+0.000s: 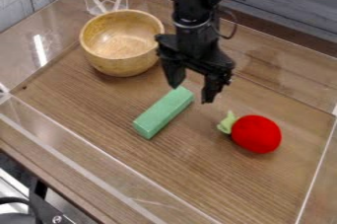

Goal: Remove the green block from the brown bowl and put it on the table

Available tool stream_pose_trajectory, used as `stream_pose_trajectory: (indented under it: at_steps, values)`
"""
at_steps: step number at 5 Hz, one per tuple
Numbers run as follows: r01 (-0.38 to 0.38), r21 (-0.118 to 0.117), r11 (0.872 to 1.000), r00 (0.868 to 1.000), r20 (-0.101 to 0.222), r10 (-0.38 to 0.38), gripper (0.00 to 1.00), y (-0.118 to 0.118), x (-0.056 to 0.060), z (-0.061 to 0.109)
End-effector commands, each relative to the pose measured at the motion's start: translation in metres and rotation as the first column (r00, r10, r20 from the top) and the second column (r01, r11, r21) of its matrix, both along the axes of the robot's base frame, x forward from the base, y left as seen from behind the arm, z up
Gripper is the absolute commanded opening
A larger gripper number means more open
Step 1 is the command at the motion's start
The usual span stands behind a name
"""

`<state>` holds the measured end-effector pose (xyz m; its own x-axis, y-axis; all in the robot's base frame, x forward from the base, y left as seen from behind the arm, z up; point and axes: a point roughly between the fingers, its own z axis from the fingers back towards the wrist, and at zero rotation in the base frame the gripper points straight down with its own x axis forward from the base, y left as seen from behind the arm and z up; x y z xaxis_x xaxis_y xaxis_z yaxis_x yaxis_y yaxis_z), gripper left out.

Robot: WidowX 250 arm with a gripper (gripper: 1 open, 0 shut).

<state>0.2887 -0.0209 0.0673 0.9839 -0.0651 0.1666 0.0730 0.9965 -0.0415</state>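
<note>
The green block (164, 112) lies flat on the table (118, 174), out in front of the brown bowl (121, 43) and a little to its right. The bowl holds nothing. The gripper (195, 88) hangs right of the bowl, pointing down, jaws wide apart above the block's far end. A red toy fruit (254, 132) sits farther right of the bowl.
</note>
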Motion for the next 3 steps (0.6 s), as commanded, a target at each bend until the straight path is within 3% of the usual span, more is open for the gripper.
stream_pose_trajectory:
  at_steps: [1, 3]
  values:
    - [0.006, 0.0, 1.0, 0.999, 0.054, -0.006, 1.0, -0.0089, 0.0137, 0.0131]
    - [0.004, 0.002, 1.0, 0.996, 0.094, -0.004, 1.0, -0.0166, 0.0183, 0.0175]
